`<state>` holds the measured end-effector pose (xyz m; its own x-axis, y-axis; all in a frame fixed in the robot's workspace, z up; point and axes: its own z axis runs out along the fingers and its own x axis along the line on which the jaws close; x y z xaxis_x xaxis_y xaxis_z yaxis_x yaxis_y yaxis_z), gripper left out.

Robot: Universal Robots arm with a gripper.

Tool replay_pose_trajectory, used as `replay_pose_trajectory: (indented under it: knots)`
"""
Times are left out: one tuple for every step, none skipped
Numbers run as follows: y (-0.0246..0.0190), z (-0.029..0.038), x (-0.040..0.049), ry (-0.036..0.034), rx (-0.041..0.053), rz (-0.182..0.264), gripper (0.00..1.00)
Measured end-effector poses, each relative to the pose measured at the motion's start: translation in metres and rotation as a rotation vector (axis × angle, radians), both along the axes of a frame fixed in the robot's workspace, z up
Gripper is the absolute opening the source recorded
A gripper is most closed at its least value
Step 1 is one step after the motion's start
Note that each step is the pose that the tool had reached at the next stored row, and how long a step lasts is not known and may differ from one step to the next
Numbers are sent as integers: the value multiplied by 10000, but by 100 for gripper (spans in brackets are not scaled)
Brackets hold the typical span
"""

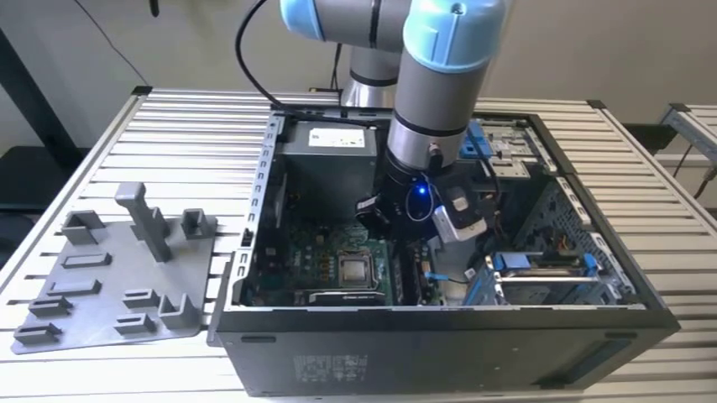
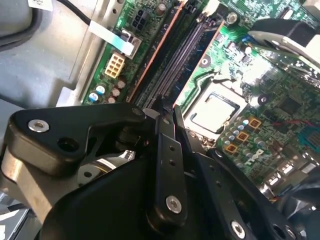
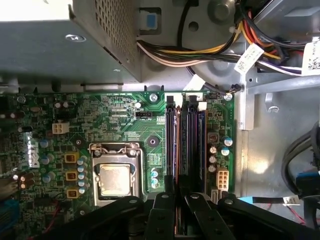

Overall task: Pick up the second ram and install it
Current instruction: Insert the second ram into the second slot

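One arm (image 1: 437, 92) reaches down into an open computer case (image 1: 448, 311) on the slatted worktop (image 1: 168, 117).

Both wrist views show the hand (image 2: 167, 106) narrowed over the memory slots, its fingers (image 3: 165, 200) pinching the second ram (image 3: 176, 145), which stands on edge along a slot just beside the processor socket (image 3: 115, 177). A grey holder plate (image 1: 112, 277) lies on the worktop at the exterior view's left of the case.
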<state>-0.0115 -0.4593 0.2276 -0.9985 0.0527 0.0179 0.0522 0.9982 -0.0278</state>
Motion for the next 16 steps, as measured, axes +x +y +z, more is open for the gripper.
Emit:
replay_pose_trajectory:
  knots:
    - [0, 0, 2, 62, -74, -13, 14]
    - [0, 1, 5, 93, -171, -13, 14]
    - [4, -1, 5, 97, -225, -16, 14]
    - [13, 3, 6, 97, -287, -17, 14]
    - [16, 12, 6, 97, -317, -15, 14]
    - [18, 25, 6, 96, -340, -14, 14]
    - [21, 44, 5, 99, -375, -16, 14]
    - [24, 60, 5, 98, -412, -17, 14]
    - [26, 75, 7, 97, -457, -15, 14]
    - [26, 76, 7, 95, -498, -15, 14]
    - [26, 76, 8, 96, -561, -16, 14]
    - [27, 77, 10, 96, -685, -17, 14]
    - [29, 77, 15, 96, -821, -17, 14]
    - [32, 76, 18, 96, -897, -17, 14]
    - [35, 76, 19, 96, -907, -18, 14]
    - [39, 76, 21, 97, -908, -19, 14]
